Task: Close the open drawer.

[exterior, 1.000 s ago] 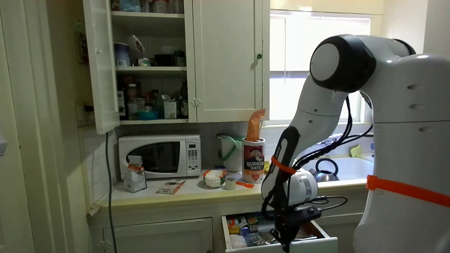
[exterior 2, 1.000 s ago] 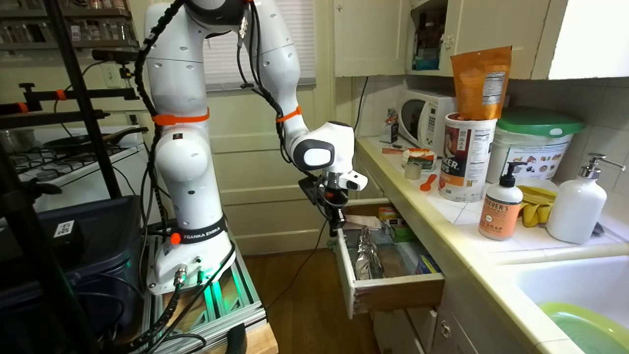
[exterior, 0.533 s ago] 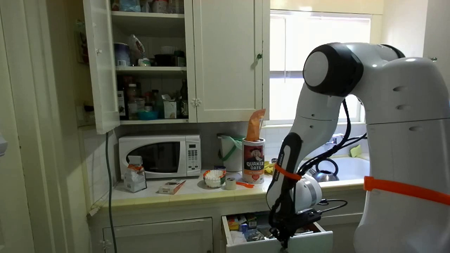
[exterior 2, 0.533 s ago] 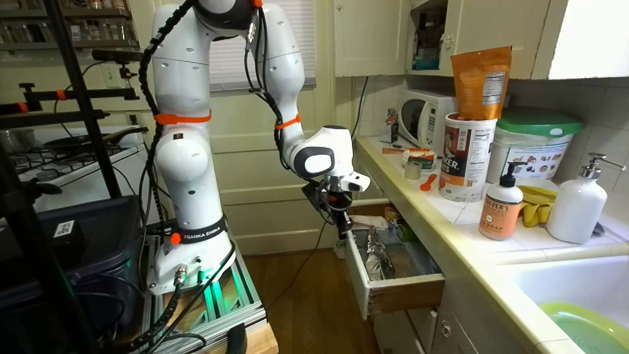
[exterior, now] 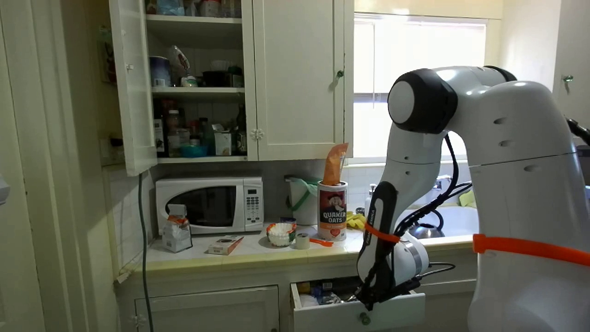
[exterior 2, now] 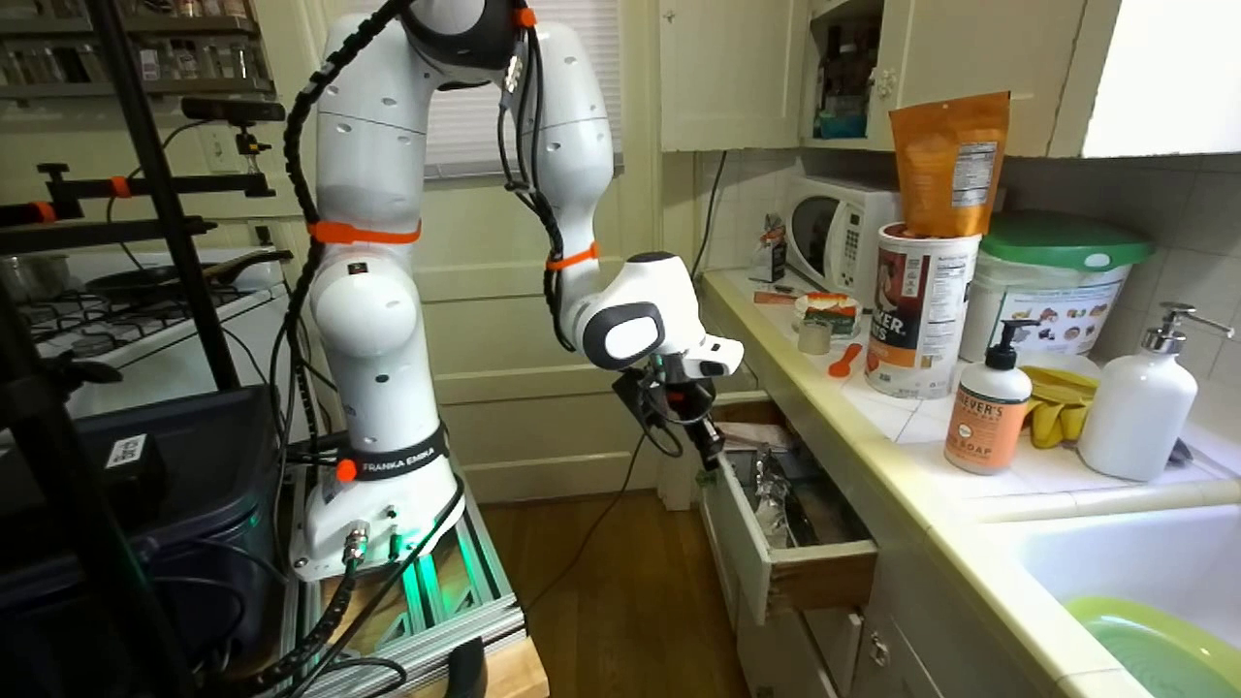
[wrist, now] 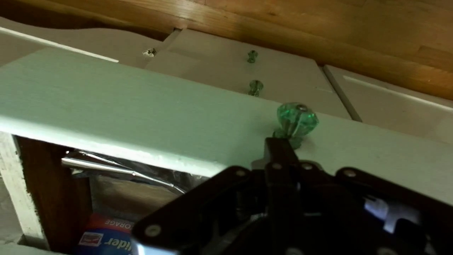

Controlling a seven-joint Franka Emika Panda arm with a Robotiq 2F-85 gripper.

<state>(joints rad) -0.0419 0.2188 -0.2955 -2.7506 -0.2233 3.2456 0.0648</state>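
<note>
In an exterior view the drawer (exterior: 332, 319) sits partway out beneath the counter (exterior: 207, 264), clutter (exterior: 329, 299) showing behind its front panel (exterior: 392, 313) — so the closing is unfinished. The gripper (exterior: 369, 307) is at the outer face of that panel, just above the green knob (exterior: 364, 318); I judge it well placed for shoving. In an exterior view a stretch of the drawer's wooden side (exterior 2: 824, 582) is exposed outside the cabinet (exterior 2: 911, 591); what is left, I judge, is a push inward over that stretch. The wrist view shows the fingers (wrist: 279, 150) clenched together, holding nothing, tips right beside the knob's base — whether they touch the panel is hard to tell there.
</note>
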